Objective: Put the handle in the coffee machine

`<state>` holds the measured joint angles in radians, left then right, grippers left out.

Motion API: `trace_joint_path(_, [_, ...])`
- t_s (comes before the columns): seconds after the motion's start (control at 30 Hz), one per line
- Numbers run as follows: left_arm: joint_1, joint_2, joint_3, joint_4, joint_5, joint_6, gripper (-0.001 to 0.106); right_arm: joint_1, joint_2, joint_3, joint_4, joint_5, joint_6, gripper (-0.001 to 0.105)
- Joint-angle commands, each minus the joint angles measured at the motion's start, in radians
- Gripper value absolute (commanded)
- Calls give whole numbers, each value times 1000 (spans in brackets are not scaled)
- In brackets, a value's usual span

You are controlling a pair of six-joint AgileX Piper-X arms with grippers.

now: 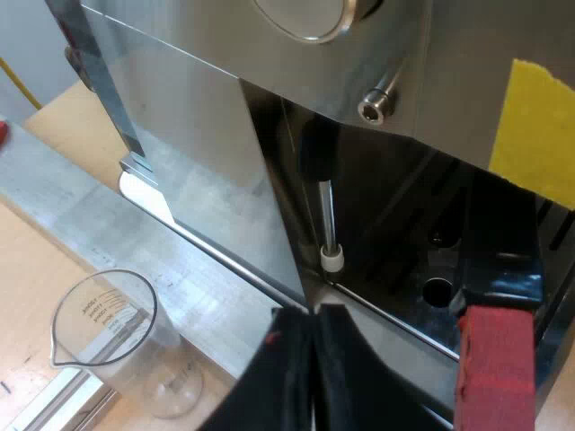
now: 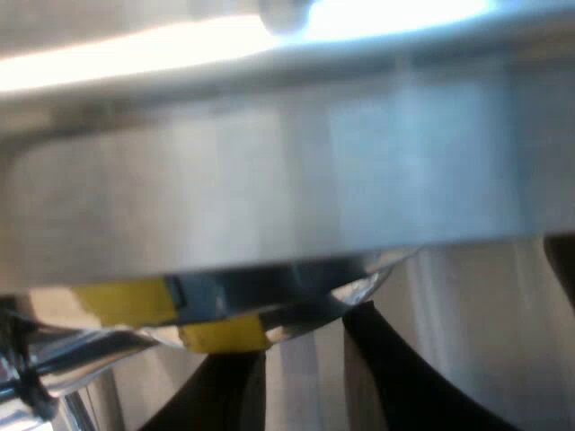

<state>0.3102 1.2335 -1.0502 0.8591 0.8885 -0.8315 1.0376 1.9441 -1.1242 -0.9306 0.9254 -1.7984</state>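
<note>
Left gripper point(image 1: 311, 325), black fingers together, beside red-ended dark handle point(image 1: 496, 364) at front of steel espresso machine point(image 1: 207, 135), clear measuring glass point(image 1: 103, 323) nearby, right gripper point(image 2: 304, 350) fingers apart.

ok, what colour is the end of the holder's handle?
Red, after a glossy black stretch. The handle end shows best in the left wrist view.

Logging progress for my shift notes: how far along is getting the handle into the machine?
Done, apparently: the handle already sits at the espresso machine's front, red end outward. In hand: nothing; left gripper is shut empty, right gripper open under the machine's head. Left: whether it is locked I cannot tell.
</note>
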Motion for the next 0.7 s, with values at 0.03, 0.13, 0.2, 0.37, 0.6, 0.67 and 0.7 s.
trace_joint_path(0.03, [-1, -12, -7, -14, -2, 2, 0, -10, -133, -28, -105, 11, 7, 23])
trace_joint_path(0.13, [-3, -12, -7, -26, -30, 2, 0, -10, -133, -28, -105, 11, 7, 23])
trace_joint_path(0.2, [-8, -9, -7, -40, -59, 2, 0, -10, -133, -28, -105, 11, 7, 23])
trace_joint_path(0.37, [-38, -1, -7, -56, -99, -2, 0, -10, -133, -28, -105, 11, 7, 23])
trace_joint_path(0.6, [-149, 31, -7, -56, -277, 8, 0, -10, -133, -28, -103, 11, -4, 23])
trace_joint_path(0.67, [-165, 42, -7, -56, -290, -5, 0, -10, -133, -28, -103, 11, -6, 23])
trace_joint_path(0.7, [-170, 45, -7, -56, -298, -10, 0, -10, -133, -28, -103, 11, -17, 23])
